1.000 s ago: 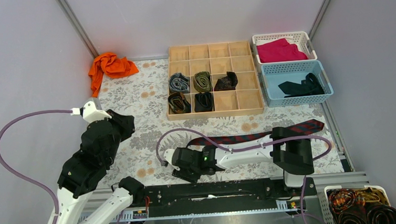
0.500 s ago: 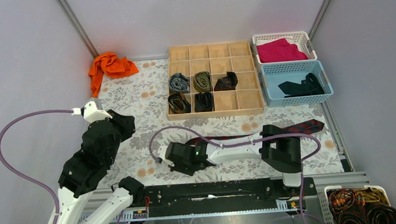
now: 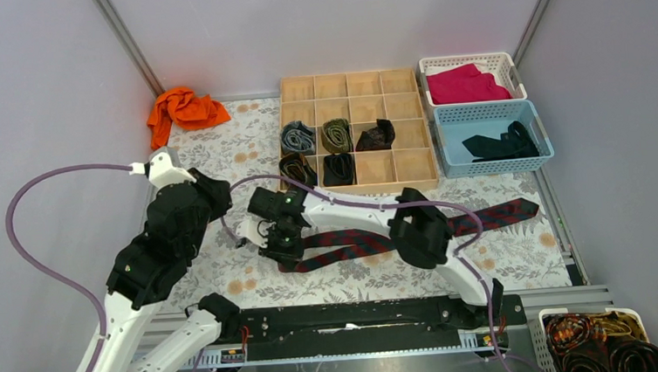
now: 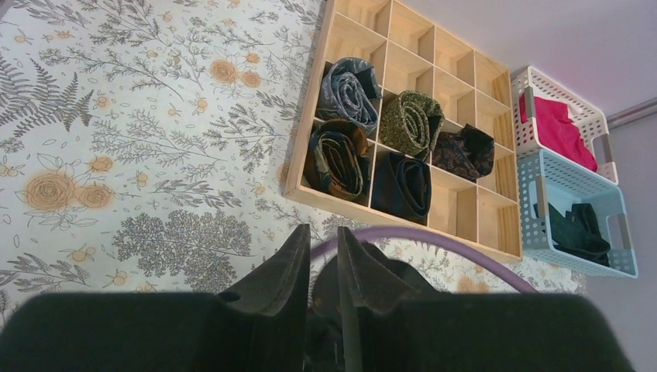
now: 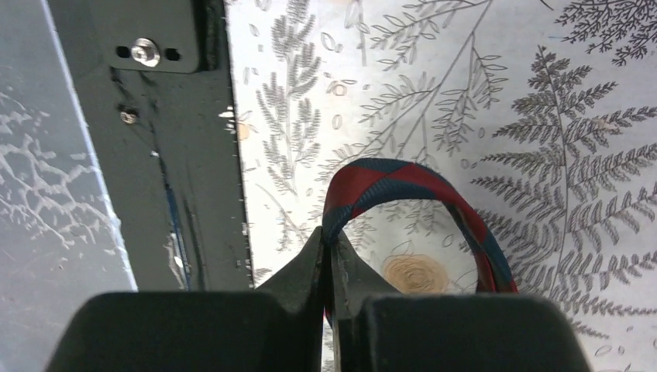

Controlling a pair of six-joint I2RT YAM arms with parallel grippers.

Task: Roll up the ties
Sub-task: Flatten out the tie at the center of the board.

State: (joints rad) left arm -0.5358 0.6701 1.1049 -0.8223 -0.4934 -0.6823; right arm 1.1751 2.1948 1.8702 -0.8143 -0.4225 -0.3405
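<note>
Floral tablecloth [image 3: 219,159]. Five rolled ties [image 3: 298,137] sit in tray [image 3: 396,74] compartments. Striped tie [image 3: 347,249] lies unrolled mid-table, end looped back, pinched by right gripper [image 5: 328,246]. Left gripper [image 4: 324,248] slightly parted, empty. Black tie [image 3: 502,145] waits in basket [image 3: 447,116].

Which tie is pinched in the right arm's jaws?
The navy tie with red stripes, stretched over the floral cloth; coiled ties sit in the wooden tray, a black one in the blue basket.
</note>
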